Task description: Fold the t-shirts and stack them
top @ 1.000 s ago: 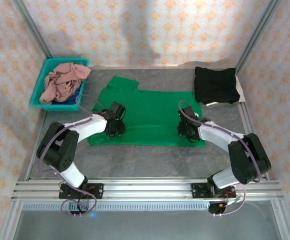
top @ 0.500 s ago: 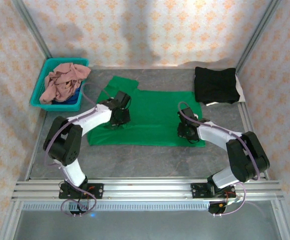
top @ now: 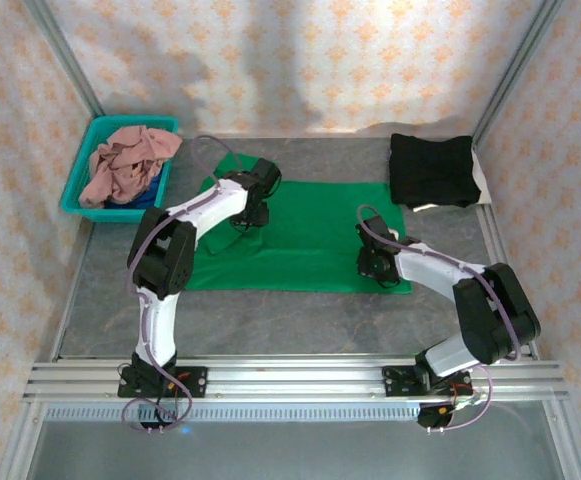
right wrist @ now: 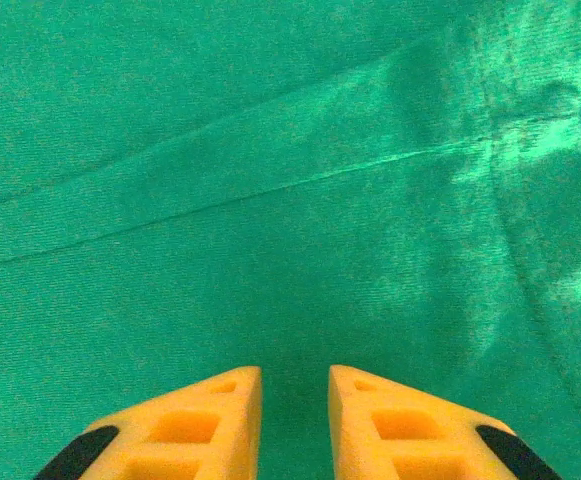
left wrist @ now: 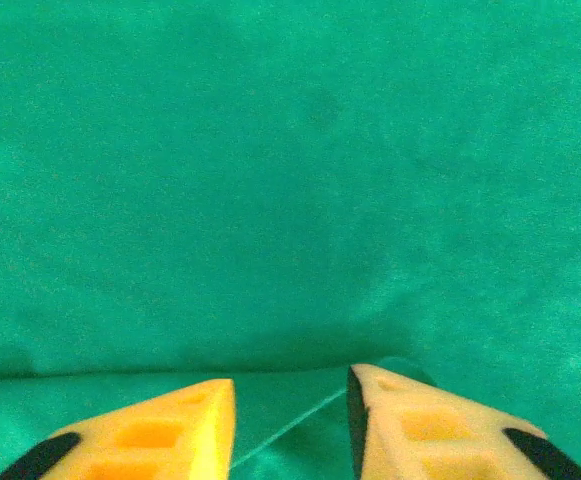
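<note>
- From above you cannot see either set of fingers: the left gripper (top: 251,212) sits under its own wrist at 11 o'clock on the green shirt (top: 310,240), and the right gripper (top: 372,265) sits the same way at the shirt's 4 o'clock corner
- Your left wrist view shows the left fingers (left wrist: 160,435) spread, with a raised crease of green cloth running into the gap; you cannot tell whether they touch it
- Your right wrist view shows the right fingers (right wrist: 400,425) a narrow gap apart over flat green cloth crossed by a seam, with nothing pinched between them
- Both wrist views cut the green shirt off on every side; the top view gives you its outline, mid-table and with its near side folded over, with the 10 o'clock sleeve partly behind the left arm (top: 185,235)
- The black shirt (top: 430,170) lies folded at the table's 2 o'clock; a pale strip (top: 481,175) along its right edge is too small to name
- The basket (top: 74,188) at 10 o'clock holds a bunched pink shirt (top: 125,165), with a blue shirt (top: 142,201) mostly buried beneath it
</note>
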Available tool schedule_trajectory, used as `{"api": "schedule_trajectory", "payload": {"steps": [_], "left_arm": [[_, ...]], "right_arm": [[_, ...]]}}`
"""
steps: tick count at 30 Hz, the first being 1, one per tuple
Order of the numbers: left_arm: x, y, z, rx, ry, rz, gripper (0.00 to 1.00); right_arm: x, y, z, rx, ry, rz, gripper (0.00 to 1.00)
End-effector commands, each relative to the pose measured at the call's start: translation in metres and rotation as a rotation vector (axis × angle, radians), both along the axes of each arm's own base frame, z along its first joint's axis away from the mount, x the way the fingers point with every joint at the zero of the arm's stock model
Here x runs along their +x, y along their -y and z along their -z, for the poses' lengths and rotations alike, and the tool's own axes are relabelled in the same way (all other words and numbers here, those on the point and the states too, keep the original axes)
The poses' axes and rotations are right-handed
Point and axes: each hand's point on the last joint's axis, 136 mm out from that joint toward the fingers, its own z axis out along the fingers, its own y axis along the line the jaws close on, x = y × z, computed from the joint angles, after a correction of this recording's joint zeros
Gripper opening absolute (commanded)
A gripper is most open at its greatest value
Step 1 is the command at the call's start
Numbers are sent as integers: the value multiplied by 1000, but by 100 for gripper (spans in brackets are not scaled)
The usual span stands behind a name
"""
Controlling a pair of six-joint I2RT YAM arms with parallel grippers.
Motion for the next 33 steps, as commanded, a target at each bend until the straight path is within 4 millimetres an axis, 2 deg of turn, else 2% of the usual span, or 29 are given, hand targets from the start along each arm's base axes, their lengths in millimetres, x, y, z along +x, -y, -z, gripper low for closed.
{"api": "schedule_trajectory", "payload": {"steps": [1, 2, 4, 7, 9, 13, 16, 22, 24, 27, 33], "left_arm": [[-19, -32, -34, 117, 20, -13, 44], [-29, -41, -41, 132, 37, -25, 47], [-49, -58, -43, 174, 46, -61, 54], [-75, -77, -24, 184, 1, -104, 57], [-82, -84, -7, 164, -38, -122, 55], [-79, -91, 15, 155, -64, -146, 54], [-72, -82, 28, 114, -77, -132, 56], [-61, -82, 39, 98, -89, -141, 57], [-58, -81, 39, 76, -83, -145, 51], [-56, -84, 46, 73, -104, -158, 32], [-46, -85, 40, 81, -99, -157, 6]], "right_arm": [[2, 9, -10, -40, 20, 20, 24], [2, 9, -10, -36, 24, 21, 24], [3, 8, -12, -33, 27, 19, 24], [7, 5, -13, -27, 28, 15, 24], [9, 1, -14, -17, 28, 10, 24], [14, -4, -14, 8, 37, 10, 25], [19, -10, -17, 29, 39, 16, 24], [20, -10, -16, 34, 44, 23, 24], [19, -9, -14, 28, 36, 22, 24], [16, -7, -9, 18, 26, 26, 24], [15, -7, -5, 22, 19, 23, 24]]}}
